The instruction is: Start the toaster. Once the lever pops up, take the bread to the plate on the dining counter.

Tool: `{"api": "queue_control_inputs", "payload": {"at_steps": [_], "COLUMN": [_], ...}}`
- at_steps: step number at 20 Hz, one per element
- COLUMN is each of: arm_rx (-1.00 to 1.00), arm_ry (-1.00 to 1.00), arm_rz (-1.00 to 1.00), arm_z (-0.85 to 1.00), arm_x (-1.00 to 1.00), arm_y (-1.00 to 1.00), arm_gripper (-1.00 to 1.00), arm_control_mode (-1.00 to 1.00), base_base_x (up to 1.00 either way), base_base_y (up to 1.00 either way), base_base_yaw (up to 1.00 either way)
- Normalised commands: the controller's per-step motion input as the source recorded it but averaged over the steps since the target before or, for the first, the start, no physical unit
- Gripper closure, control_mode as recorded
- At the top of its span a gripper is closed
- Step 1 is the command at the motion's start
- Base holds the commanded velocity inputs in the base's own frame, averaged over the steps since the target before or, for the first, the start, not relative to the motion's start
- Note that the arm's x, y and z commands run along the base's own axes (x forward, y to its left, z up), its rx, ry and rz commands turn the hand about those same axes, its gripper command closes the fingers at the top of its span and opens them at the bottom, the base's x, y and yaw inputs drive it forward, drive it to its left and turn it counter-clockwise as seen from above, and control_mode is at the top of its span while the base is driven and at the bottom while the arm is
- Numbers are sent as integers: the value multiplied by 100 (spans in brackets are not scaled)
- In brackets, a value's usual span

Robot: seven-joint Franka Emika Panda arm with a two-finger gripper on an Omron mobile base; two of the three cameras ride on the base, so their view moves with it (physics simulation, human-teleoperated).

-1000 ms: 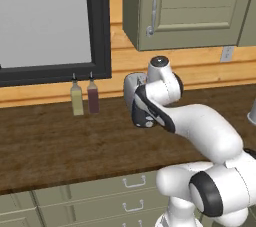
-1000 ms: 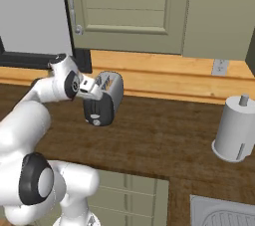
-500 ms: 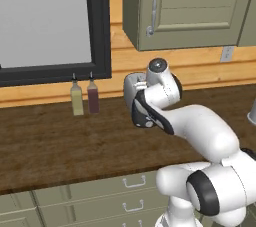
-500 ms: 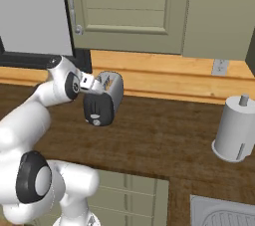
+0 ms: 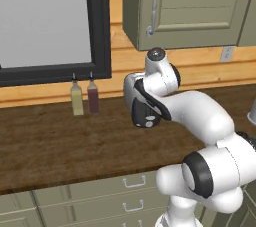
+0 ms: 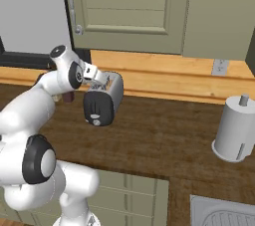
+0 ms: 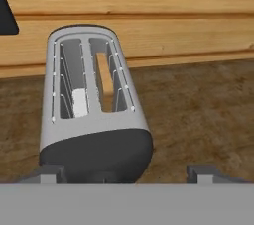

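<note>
Claw [image 7: 124,172] spread wide, straddling toaster's [image 7: 92,107] black end, likely freed after pressing lever. Bread [image 7: 103,83] sunk in slot at 12 o'clock, toaster standing on bench [image 6: 164,135] by wall.

The toaster [image 6: 103,100] stands on a dark wood-grain counter [image 6: 164,145], its black end panel facing near, close to the wooden back wall. The gripper [image 6: 99,81] hangs over the toaster's top at its far left, jaws not clearly visible. A grey paper-towel roll [image 6: 234,129] stands well apart to the right. Olive cabinet doors [image 6: 124,6] hang above.
</note>
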Motion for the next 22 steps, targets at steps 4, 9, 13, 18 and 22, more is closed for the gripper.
{"api": "queue_control_inputs", "payload": {"at_steps": [4,9,13,18,22], "arm_rx": [-2,0,0,0,0], "arm_ry": [-20,-18,-3,0,0], "arm_rz": [0,0,0,0,0], "arm_z": [0,-2,0,0,0], "arm_x": [18,31,28,16,0], "arm_y": [-2,-1,-9,0,0], "arm_gripper": [-100,-100,-100,-100,-100], "arm_control_mode": [-100,-100,-100,-100,-100], "base_base_x": [0,0,0,0,0], "base_base_y": [0,0,0,0,0], "base_base_yaw": [0,0,0,0,0]}}
